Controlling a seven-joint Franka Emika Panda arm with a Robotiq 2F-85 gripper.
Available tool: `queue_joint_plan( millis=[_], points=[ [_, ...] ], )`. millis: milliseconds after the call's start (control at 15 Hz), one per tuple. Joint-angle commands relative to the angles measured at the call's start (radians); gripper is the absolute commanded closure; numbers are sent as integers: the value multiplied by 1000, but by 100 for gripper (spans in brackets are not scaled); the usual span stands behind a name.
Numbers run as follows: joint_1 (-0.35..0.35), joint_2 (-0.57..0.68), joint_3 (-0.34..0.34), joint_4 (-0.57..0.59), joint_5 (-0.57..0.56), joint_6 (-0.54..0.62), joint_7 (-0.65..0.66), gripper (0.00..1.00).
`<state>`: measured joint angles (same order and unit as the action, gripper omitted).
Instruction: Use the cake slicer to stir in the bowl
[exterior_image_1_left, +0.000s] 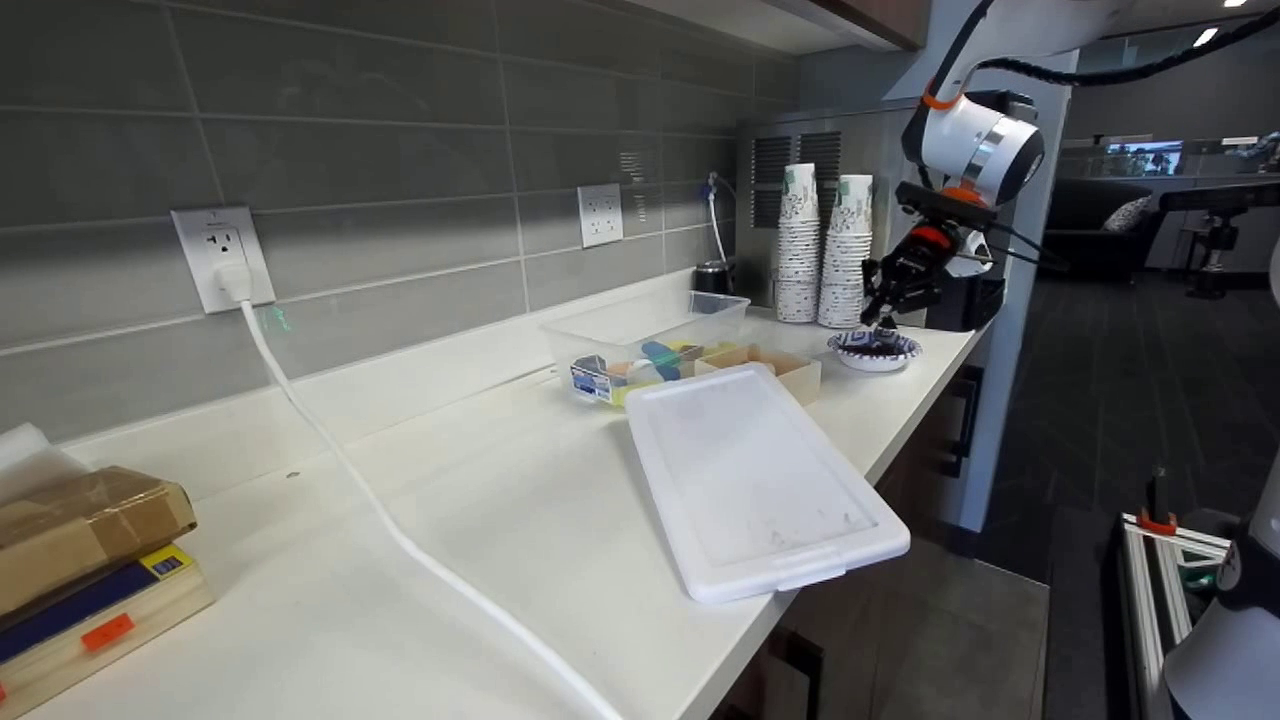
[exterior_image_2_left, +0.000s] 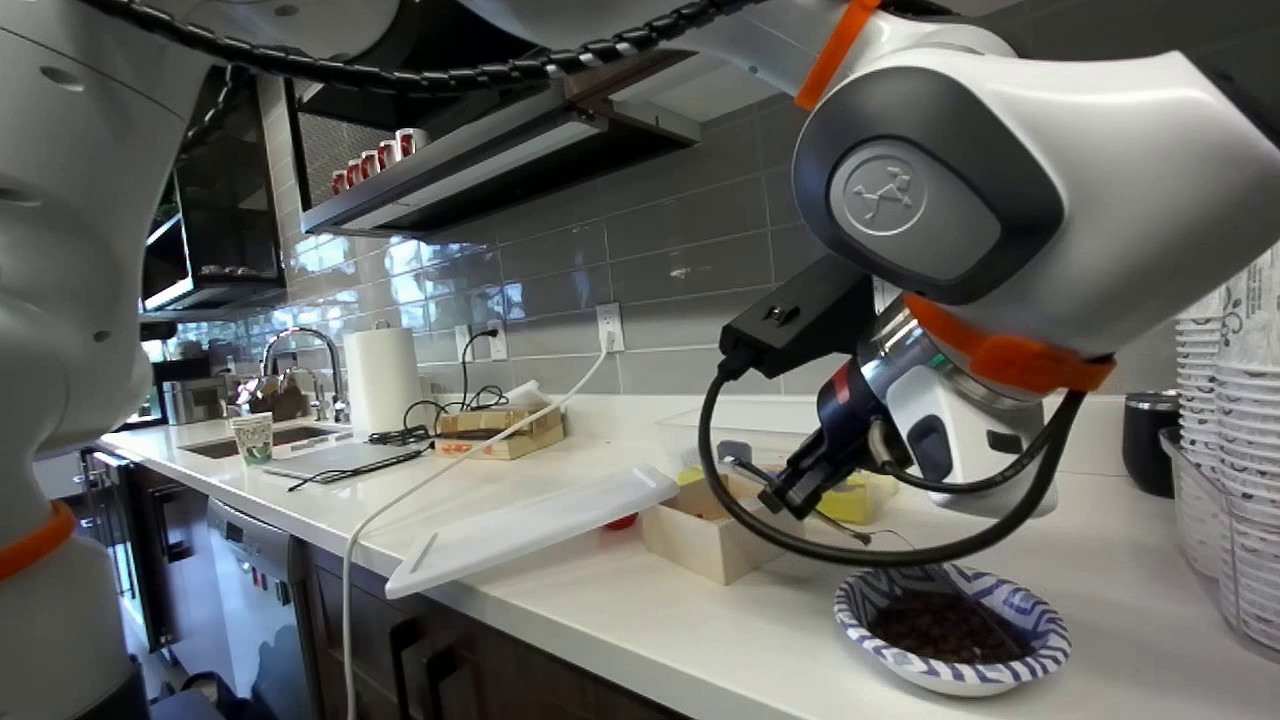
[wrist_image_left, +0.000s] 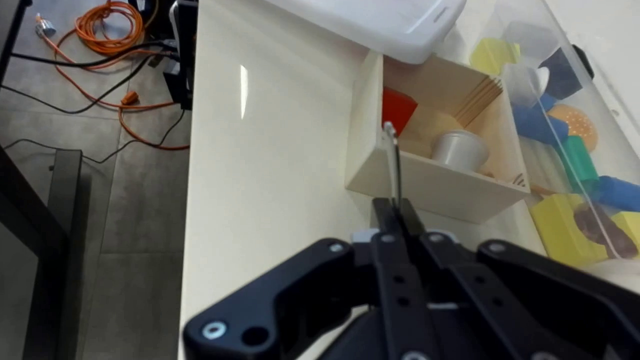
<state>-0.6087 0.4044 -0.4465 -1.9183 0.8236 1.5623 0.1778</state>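
Note:
My gripper (wrist_image_left: 397, 202) is shut on the thin metal cake slicer (wrist_image_left: 394, 160), one end of which juts out past the fingertips in the wrist view. In an exterior view that end of the cake slicer (exterior_image_2_left: 745, 468) points away from the bowl, and the rest slopes down towards it. The bowl (exterior_image_2_left: 1040, 640) is white with a blue zigzag rim and holds small dark brown pieces. A thin greyish flat part, apparently the slicer's blade, leans down into them; the arm's cable partly covers the stretch between. The bowl (exterior_image_1_left: 872, 363) lies below the gripper (exterior_image_1_left: 872, 295), outside the wrist view.
Beside the bowl stands an open wooden box (wrist_image_left: 440, 185) with a white cup (wrist_image_left: 460, 150) and a red block inside. A clear bin (exterior_image_1_left: 650, 330) of coloured toys lies behind it. A white lid (exterior_image_1_left: 750, 480) overhangs the counter edge. Stacks of paper cups (exterior_image_1_left: 845, 250) rise near the bowl.

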Motion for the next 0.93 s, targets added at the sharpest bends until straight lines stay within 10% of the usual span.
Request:
queue_joint_plan(
  millis=[0,867],
  points=[
    [20,-62,7,-48,0,46,-34,99],
    [-33,-21,18,-61,61,-95,-141,99]
  ],
)
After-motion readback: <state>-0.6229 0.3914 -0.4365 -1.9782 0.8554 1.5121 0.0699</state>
